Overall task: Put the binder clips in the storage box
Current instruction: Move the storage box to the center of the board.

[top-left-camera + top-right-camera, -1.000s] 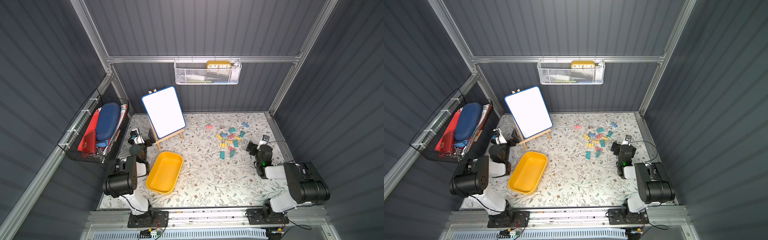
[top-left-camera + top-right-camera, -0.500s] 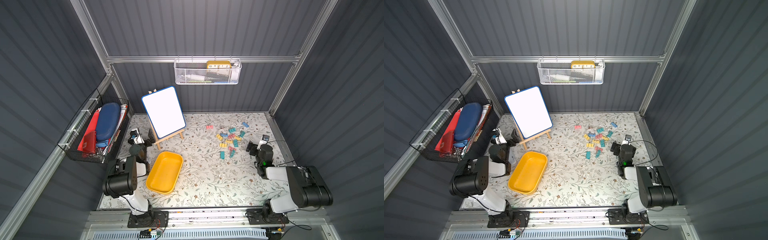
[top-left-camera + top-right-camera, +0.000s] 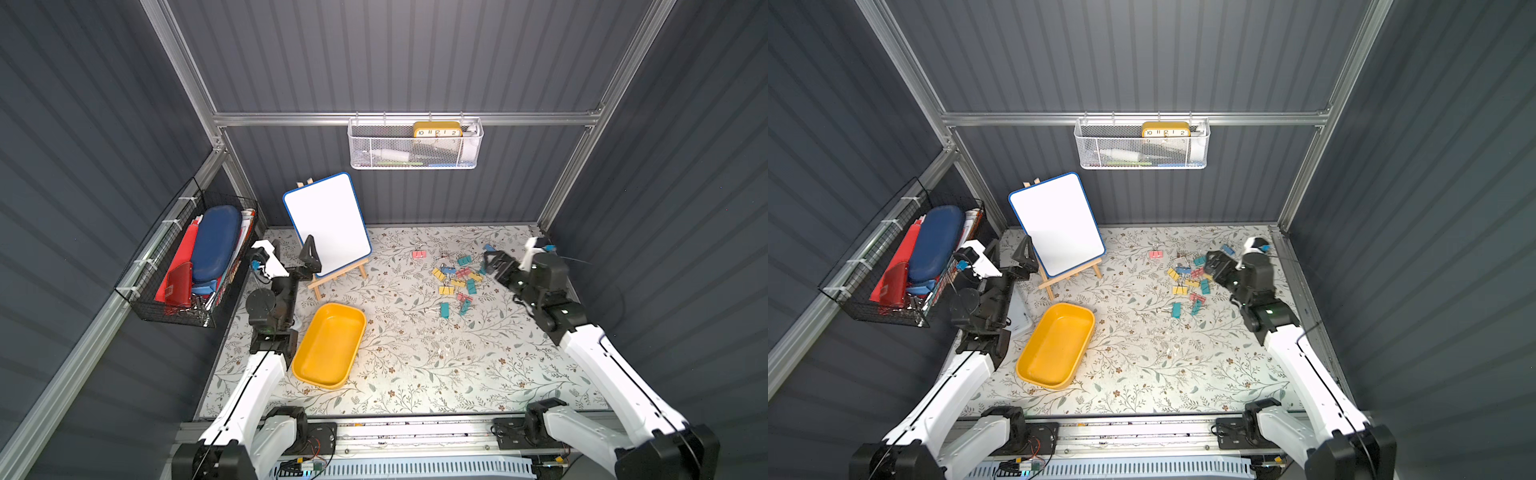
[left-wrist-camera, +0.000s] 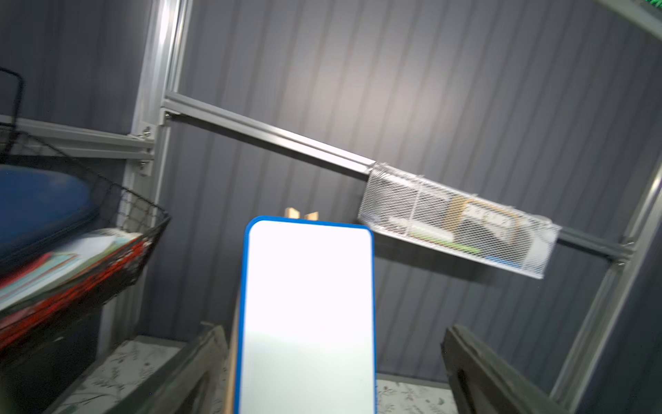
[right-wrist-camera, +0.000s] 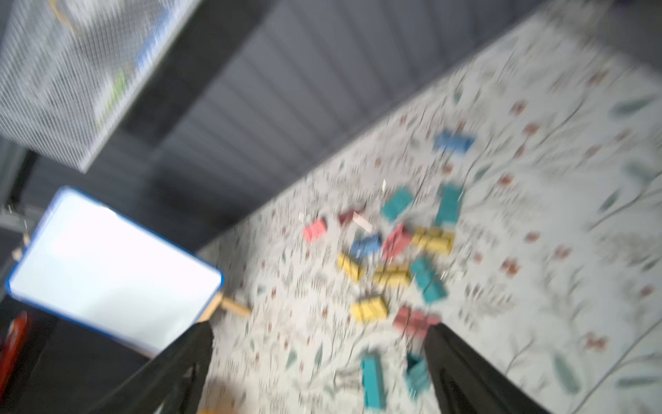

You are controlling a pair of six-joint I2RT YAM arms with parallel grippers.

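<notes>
I'm looking down on a floral-patterned table mat [image 3: 407, 353] inside dark corrugated walls. The small coloured binder clips [image 3: 457, 279] are lying scattered at its far right. None are in the shallow yellow plastic storage box [image 3: 332, 345], which is sitting well apart on the left. The right gripper [image 3: 492, 266] is hovering just beside the pile, jaws spread wide and empty, presumably lining up a first pick. The left gripper [image 4: 336, 380] is hanging released too, facing the blue-framed whiteboard [image 4: 308, 315], probably parked clear.
</notes>
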